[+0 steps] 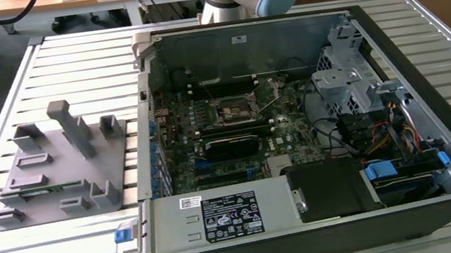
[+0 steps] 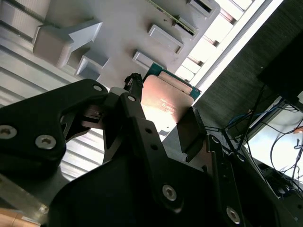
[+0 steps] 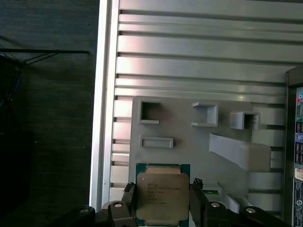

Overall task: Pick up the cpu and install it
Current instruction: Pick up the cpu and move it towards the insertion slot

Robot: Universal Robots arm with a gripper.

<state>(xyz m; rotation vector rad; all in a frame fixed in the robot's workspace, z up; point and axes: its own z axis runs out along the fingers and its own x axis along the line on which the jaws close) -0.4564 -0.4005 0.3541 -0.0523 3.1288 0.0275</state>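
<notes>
Over the grey tray (image 3: 189, 153), your jaws pinch the cpu (image 3: 162, 196) by opposite edges; open slatted surface (image 3: 189, 61) lies around.

End effector (image 3: 163, 201) clamps the cpu (image 3: 162, 191) (metal top showing); grey fixture (image 3: 189, 146) behind.

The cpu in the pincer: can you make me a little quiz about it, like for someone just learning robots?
1. True or false: the pincer grips the cpu by two opposite edges.
2. In the first wrist view, what does the cpu hang over? A) the grey tray B) a motherboard C) a wooden desk
3. Fill in: in the exterior view, the grey tray sits to the ____ of the open computer case.

Key: 1 true; 2 A; 3 left.
</notes>
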